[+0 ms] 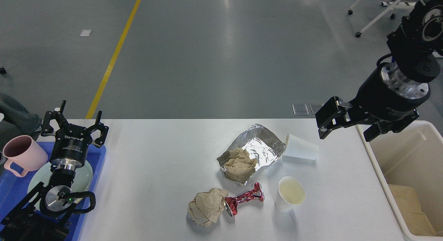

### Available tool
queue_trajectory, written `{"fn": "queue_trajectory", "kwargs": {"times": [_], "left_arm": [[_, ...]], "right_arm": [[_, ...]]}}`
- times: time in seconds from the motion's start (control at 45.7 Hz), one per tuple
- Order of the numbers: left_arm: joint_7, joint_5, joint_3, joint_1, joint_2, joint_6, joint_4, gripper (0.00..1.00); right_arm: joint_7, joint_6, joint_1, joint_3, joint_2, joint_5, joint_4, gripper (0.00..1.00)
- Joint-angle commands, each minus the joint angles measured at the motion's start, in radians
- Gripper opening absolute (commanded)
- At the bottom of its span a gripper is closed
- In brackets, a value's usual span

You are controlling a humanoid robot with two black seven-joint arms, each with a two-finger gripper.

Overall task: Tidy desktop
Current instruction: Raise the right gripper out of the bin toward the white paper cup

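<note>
Rubbish lies mid-desktop [155,165] toward its far edge. Both grippers are spread and empty: left gripper [73,125] over the blue tray [98,165], right gripper [346,125] by the far-right corner. Next, probably, the tipped paper cup [300,148] into the bin [387,185].

Desktop [155,165]: large white rectangular tabletop, smooth matte finish, lying flat and level. Far edge runs straight across the view at mid-height, with grey floor beyond it. Far-left corner is rounded. Left edge is covered, right edge is partly overlapped near the far-right corner; near edge falls outside the view. Left third of the surface is bare white. Surface shows soft shadows and a faint sheen, with no stains that can be made out. Clutter sits grouped on the centre-right part, closer to the far edge than the near edge
</note>
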Motion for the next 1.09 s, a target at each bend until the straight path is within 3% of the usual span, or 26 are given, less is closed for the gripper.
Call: {"fn": "queue_trajectory", "kwargs": {"times": [0.0, 0.175, 0.634, 1.072], "left_arm": [[0.0, 0.0, 0.0, 0.0, 0.0, 0.0, 0.0, 0.96], [0.0, 0.0, 0.0, 0.0, 0.0, 0.0, 0.0, 0.96], [0.0, 0.0, 0.0, 0.0, 0.0, 0.0, 0.0, 0.96], [0.0, 0.0, 0.0, 0.0, 0.0, 0.0, 0.0, 0.96]], "right_arm": [[-0.001, -0.042, -0.021, 0.0, -0.002, 0.008, 0.0, 0.99], [-0.001, -0.085, -0.097, 0.008, 0.001, 0.056, -0.001, 0.99], [-0.002, -0.556, -0.597, 0.113, 0.073, 0.071, -0.034, 0.99], [-0.002, -0.783, -0.861, 0.187, 0.159, 0.079, -0.135, 0.98]]}}
